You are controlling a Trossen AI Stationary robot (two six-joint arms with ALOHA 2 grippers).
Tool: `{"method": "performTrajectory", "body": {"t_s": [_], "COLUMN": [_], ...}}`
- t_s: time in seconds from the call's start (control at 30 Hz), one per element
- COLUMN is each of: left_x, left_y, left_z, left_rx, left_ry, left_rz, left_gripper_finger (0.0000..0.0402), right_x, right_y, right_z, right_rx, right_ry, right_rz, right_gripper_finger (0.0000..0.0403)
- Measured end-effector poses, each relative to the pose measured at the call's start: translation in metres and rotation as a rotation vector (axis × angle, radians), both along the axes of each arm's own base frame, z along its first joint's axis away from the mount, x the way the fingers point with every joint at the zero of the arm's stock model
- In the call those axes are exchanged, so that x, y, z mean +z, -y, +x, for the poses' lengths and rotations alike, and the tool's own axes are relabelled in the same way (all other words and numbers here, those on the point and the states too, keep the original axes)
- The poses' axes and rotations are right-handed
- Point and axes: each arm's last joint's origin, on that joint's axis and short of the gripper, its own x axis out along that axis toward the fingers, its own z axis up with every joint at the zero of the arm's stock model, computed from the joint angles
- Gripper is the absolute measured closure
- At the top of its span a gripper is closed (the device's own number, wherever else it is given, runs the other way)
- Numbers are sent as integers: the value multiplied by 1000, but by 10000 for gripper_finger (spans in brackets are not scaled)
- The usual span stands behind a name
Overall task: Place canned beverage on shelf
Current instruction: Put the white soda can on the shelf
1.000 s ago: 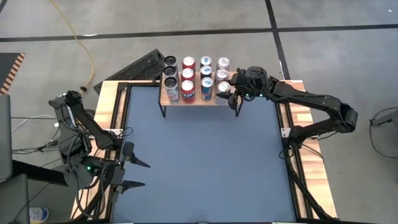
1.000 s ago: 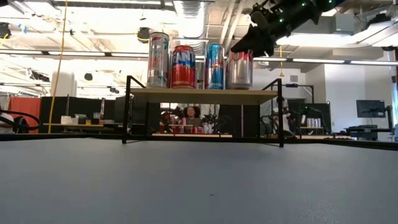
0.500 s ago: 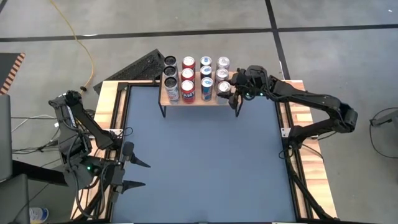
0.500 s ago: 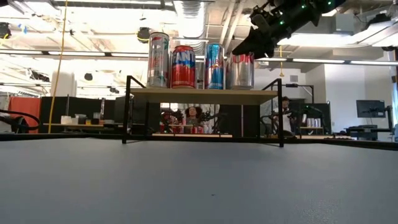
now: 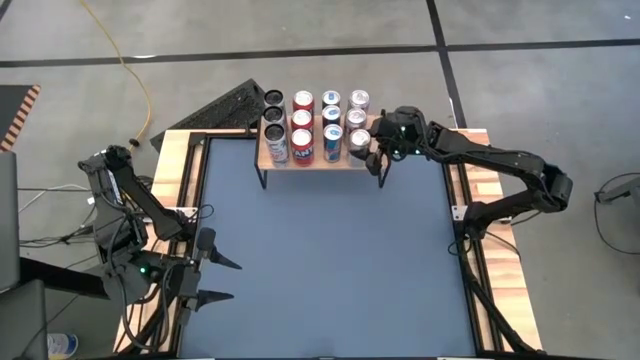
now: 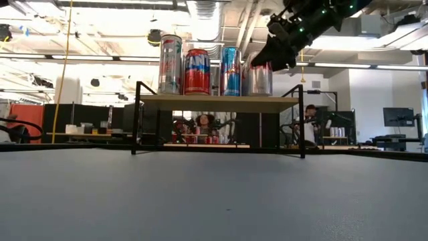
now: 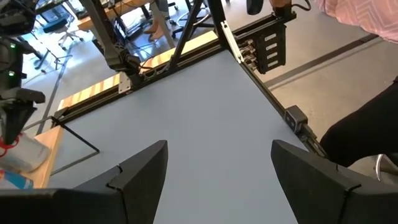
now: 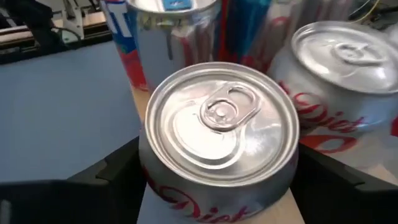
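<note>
I have the right gripper (image 5: 372,150) at the front right corner of the shelf (image 5: 312,162), its fingers straddling the silver can (image 8: 219,140), which stands upright on the wood directly between them. The fingers look spread just clear of the can's sides rather than pinching it, so I judge this the release step. Next I need to lift straight up and back away without brushing the can. Crowding is the risk: another silver can (image 8: 345,62) stands just behind my fingers, a blue can (image 6: 230,70) sits beside them, and a red can (image 6: 196,71) is further along the row. The left gripper (image 7: 217,171) waits spread open and empty over bare table, well apart from the shelf.
</note>
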Motion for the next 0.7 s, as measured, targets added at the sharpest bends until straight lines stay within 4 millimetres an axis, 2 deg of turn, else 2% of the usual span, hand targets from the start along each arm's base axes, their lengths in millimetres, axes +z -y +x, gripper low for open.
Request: {"method": "performTrajectory", "body": {"t_s": [0.43, 0.7], "left_x": [0, 0], "left_y": [0, 0], "left_z": [0, 0], "left_rx": [1, 2], "left_ry": [0, -1], "left_rz": [-2, -6], "left_gripper_finger": [127, 127], "right_x": [-4, 3], "right_y": [0, -3], "right_z": [-4, -13], "right_rx": [-45, -67], "right_ry": [-63, -62], "right_rz": [13, 1], "right_gripper_finger": [65, 65]}}
